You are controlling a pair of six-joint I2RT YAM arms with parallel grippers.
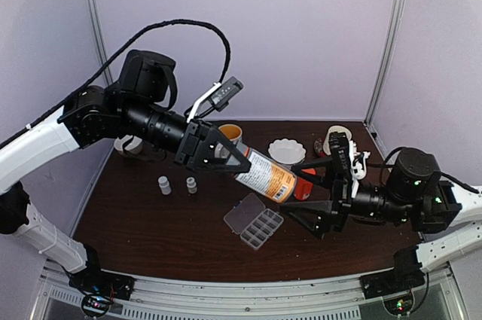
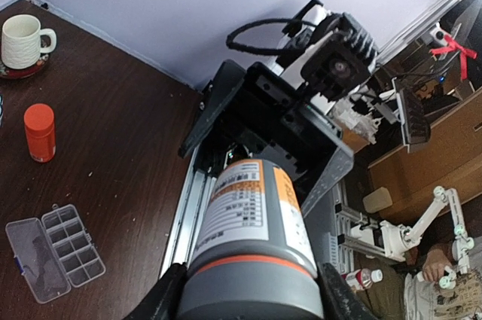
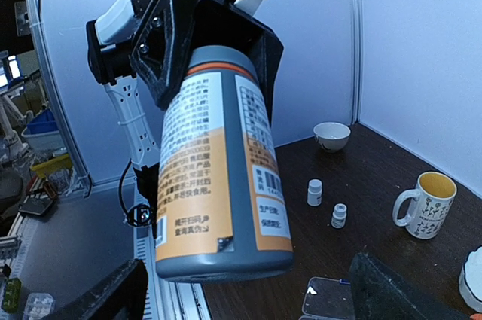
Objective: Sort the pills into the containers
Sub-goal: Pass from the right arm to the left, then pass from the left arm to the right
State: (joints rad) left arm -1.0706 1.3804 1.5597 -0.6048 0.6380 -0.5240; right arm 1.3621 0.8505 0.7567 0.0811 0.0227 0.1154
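The left gripper [image 1: 220, 153] is clamped on a large grey-and-orange labelled bottle [image 1: 263, 175]. Its long axis slants down toward the right gripper [image 1: 307, 201], whose jaws stand apart at its free end. The clear compartmented pill box [image 1: 256, 224] lies open on the desk [image 1: 151, 222] below both.

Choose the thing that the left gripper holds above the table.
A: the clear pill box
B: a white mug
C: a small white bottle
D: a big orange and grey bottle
D: the left gripper is closed around one end of the big bottle, which hangs tilted in the air, while the pill box lies on the table.
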